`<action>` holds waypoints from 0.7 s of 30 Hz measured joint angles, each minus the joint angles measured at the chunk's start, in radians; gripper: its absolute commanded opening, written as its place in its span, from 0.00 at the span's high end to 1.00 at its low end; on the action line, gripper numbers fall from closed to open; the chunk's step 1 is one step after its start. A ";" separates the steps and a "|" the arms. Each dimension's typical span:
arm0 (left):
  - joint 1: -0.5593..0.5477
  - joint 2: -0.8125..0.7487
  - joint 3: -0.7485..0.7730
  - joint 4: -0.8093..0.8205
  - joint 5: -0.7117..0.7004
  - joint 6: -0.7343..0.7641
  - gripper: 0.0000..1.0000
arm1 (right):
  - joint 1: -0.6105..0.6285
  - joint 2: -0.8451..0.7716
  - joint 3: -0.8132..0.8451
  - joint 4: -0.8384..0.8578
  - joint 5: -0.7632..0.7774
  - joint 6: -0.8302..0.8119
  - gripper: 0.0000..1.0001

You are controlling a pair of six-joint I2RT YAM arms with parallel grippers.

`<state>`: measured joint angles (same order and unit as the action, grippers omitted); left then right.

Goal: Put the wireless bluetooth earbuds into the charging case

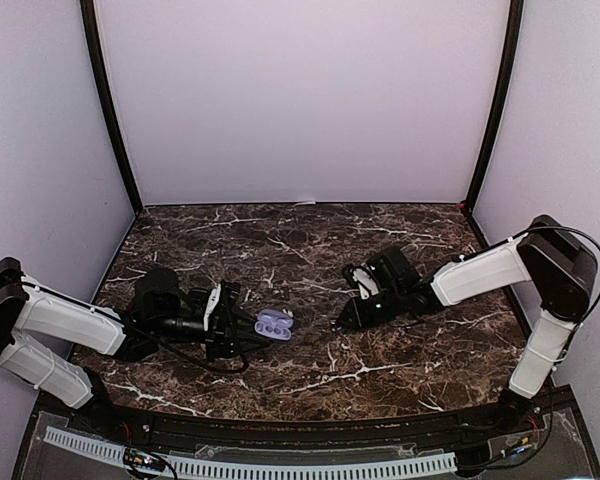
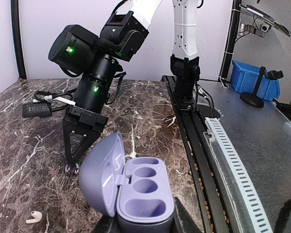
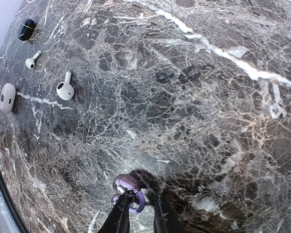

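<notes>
A lilac charging case (image 2: 143, 194) with its lid swung open to the left sits between the jaws of my left gripper (image 2: 144, 219), which is shut on its base; its pockets show nothing inside. From above, the case (image 1: 273, 323) lies left of centre. A small purple earbud (image 3: 126, 184) rests on the marble at the tips of my right gripper (image 3: 139, 199). It touches the left fingertip (image 3: 122, 203), and a narrow gap separates it from the other finger. Other wireless bluetooth earbuds lie farther off: a white stemmed one (image 3: 65, 89), a smaller white one (image 3: 31, 60) and a black one (image 3: 26, 29).
A pale oval earbud (image 3: 7, 97) lies near the table edge. Another white earbud (image 2: 34, 217) lies on the marble left of the case. My right gripper (image 1: 340, 325) points down about a hand's width right of the case. A black rail (image 2: 194, 141) runs along the table's near edge.
</notes>
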<state>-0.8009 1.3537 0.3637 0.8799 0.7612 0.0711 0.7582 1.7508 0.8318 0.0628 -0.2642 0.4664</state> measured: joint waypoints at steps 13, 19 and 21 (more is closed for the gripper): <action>0.000 0.000 0.000 -0.011 -0.011 0.001 0.82 | 0.000 0.019 0.002 0.019 -0.040 0.018 0.75; 0.000 -0.010 0.000 -0.014 -0.015 0.003 0.82 | 0.001 0.025 0.010 0.017 -0.040 0.021 0.76; 0.000 -0.014 0.000 -0.014 -0.017 0.005 0.82 | 0.003 0.031 0.016 0.016 -0.040 0.021 0.77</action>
<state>-0.8009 1.3399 0.3637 0.8654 0.7444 0.0757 0.7616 1.7821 0.8478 0.0784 -0.3046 0.4870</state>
